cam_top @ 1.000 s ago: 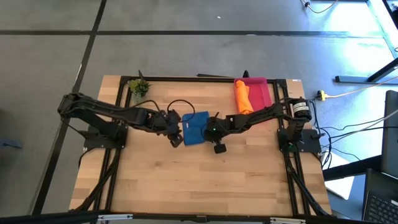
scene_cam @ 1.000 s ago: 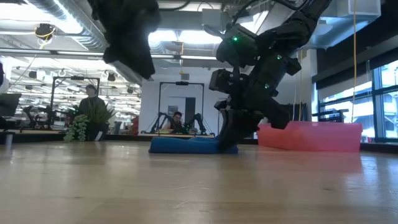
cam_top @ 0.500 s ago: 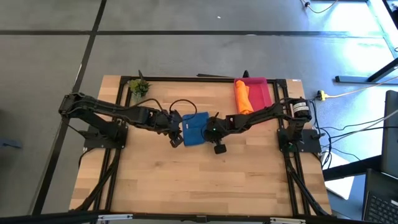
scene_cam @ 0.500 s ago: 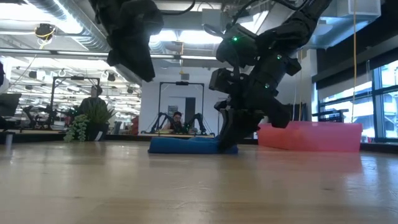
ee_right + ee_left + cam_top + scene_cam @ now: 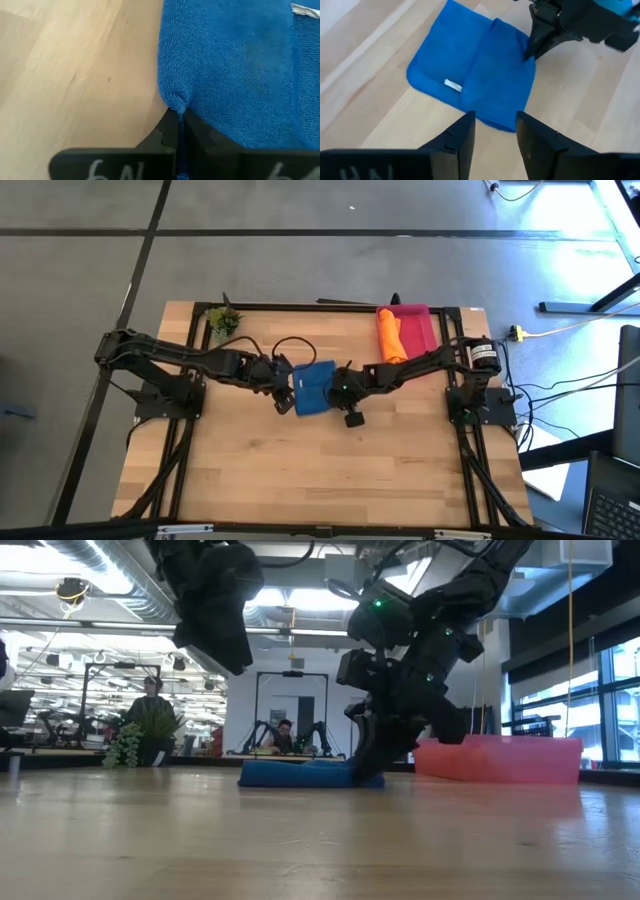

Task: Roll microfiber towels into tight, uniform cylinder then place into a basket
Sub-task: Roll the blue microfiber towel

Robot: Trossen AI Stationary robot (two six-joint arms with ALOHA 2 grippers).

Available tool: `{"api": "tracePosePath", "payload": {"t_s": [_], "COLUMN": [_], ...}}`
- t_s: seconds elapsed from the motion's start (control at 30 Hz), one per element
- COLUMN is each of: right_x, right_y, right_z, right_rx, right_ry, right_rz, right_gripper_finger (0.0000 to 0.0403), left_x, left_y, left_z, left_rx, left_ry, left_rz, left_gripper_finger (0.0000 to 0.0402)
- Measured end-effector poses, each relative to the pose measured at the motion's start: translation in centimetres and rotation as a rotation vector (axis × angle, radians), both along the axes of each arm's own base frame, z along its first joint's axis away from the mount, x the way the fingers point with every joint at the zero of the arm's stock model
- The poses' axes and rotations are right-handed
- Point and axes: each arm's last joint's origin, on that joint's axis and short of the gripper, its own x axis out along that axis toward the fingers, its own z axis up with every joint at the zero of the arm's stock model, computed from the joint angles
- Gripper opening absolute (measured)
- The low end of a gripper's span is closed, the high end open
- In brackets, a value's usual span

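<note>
The blue towel (image 5: 313, 386) lies folded and flat on the table's middle, with a white tag (image 5: 452, 85) on top. My right gripper (image 5: 339, 390) is shut on the towel's right edge, with its fingertips down at the table (image 5: 366, 772). My left gripper (image 5: 494, 135) is open and empty. It hovers above the table just left of the towel (image 5: 286, 398). The orange towel (image 5: 389, 335) lies rolled in the left part of the pink-red basket (image 5: 420, 330) at the far right. My right gripper pinches the blue towel's right edge (image 5: 175, 102), near its near-right corner, between its two shut fingers (image 5: 535, 45). The cloth puckers into a small fold at the fingertips. The fingers slant down from the table's right. The rest of the towel lies flat on the table.
A small green potted plant (image 5: 224, 322) stands at the far left corner. Bare wood (image 5: 320, 470) stretches along the table's near half. In the low view, other robot stations and a person (image 5: 285, 732) show in the room behind.
My left gripper has moved a little toward the blue towel, staying above the table. My right gripper and the towel have kept still.
</note>
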Motion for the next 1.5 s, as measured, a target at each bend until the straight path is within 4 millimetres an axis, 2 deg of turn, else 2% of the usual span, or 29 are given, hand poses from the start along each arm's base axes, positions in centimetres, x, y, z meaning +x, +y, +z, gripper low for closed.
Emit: {"api": "tracePosePath", "payload": {"t_s": [0.2,0.47,0.77,0.93,1.17,1.33,1.5], "right_x": [0.1,0.4,-0.2,-0.4,-1.0,-1.3,-1.6], "right_y": [-1.3,-4.4,-7.7,-9.0,-11.1,-12.0,-12.8], "right_z": [0.4,1.8,2.2,2.4,2.4,2.4,2.4], "right_rx": [0.206,0.5,0.745,0.86,0.947,0.928,0.972], "right_ry": [0.005,0.037,0.09,0.095,0.111,0.099,0.11], "right_rz": [-0.009,-0.069,-0.32,-0.39,-0.551,-0.632,-0.666], "right_gripper_finger": [0.0007,0.0006,0.0006,0.0006,0.0006,0.0006,0.0006], "left_x": [0.0,0.0,0.0,0.0,0.0,0.4,0.6], "left_y": [-0.1,-0.1,-0.1,-0.1,-0.1,-0.2,-0.2], "left_z": [0.0,0.0,0.0,0.0,-0.3,0.0,0.1], "left_rx": [0.021,0.022,0.023,0.023,0.067,0.102,0.113], "left_ry": [0.008,0.008,0.008,0.008,0.02,-0.024,-0.041], "left_rz": [-0.038,-0.038,-0.04,-0.041,-0.105,-0.152,-0.164], "left_gripper_finger": [0.013,0.0129,0.0129,0.0129,0.0129,0.0129,0.0129]}}
